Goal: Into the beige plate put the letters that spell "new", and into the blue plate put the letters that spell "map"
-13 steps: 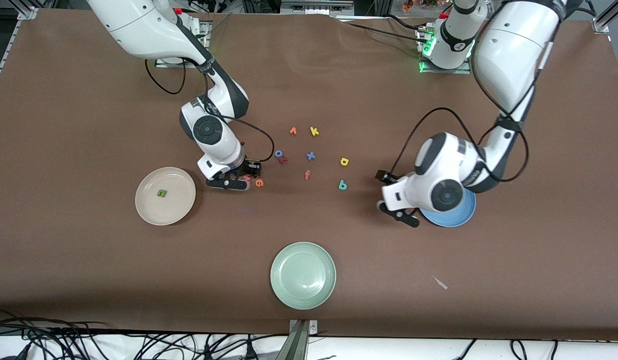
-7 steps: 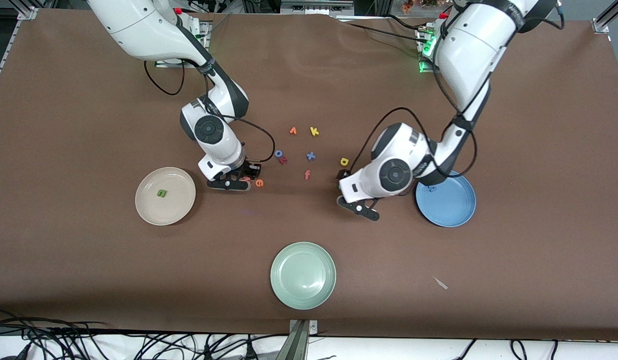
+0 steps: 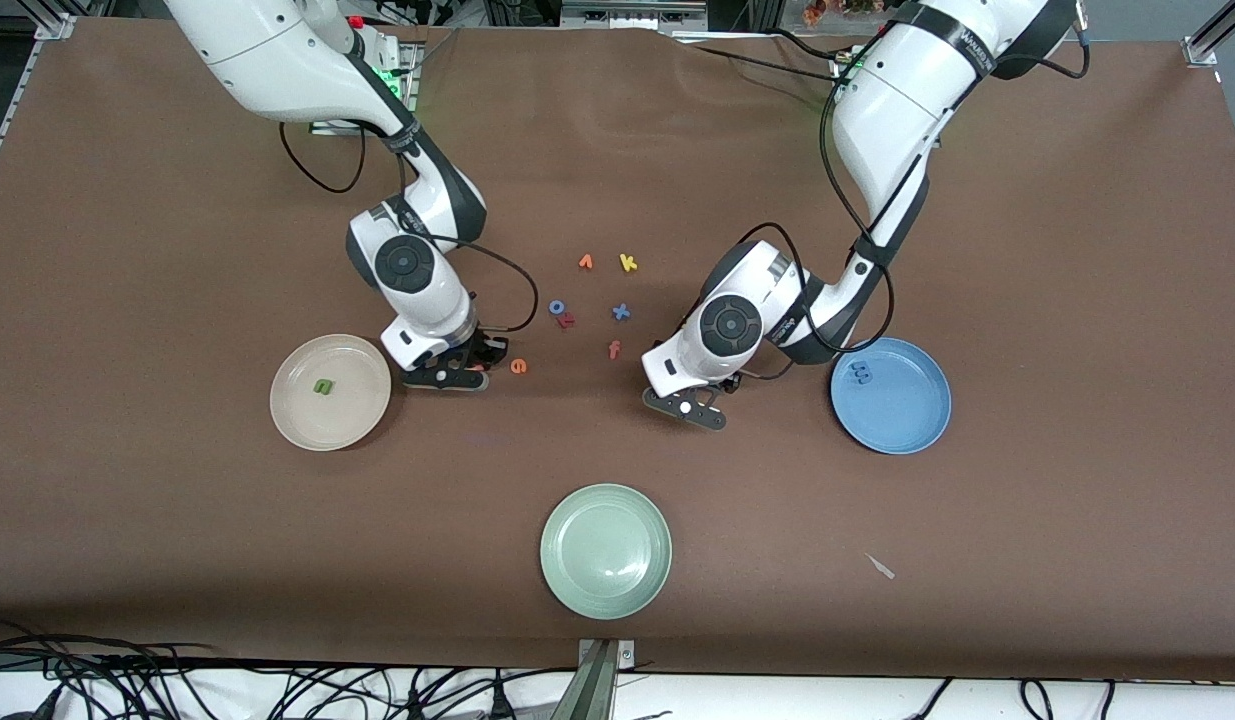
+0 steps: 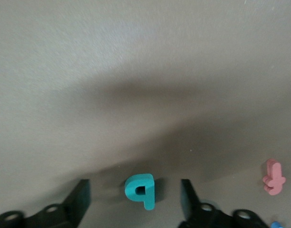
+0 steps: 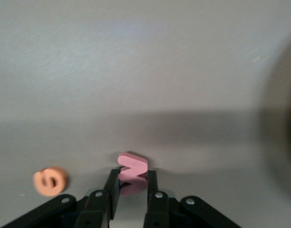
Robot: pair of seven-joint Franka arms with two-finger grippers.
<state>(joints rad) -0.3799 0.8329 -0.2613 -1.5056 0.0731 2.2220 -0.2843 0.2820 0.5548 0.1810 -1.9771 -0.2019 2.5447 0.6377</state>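
Note:
The pinkish-red w is pinched in my right gripper, which is shut on it just above the table, between the beige plate and the orange e. A green n lies in the beige plate. My left gripper stands open low over the table, its fingers on either side of the teal p without touching it. The blue plate holds the blue m. The yellow a is hidden by the left arm.
A pale green plate sits nearer the front camera. Loose letters lie mid-table: orange v, yellow k, blue x, orange-red f, a blue ring letter. A white scrap lies near the front edge.
My left arm swung from over the blue plate toward mid-table and now straddles the teal p, uncovering the m. My right gripper closed on the w and shifted slightly toward the beige plate.

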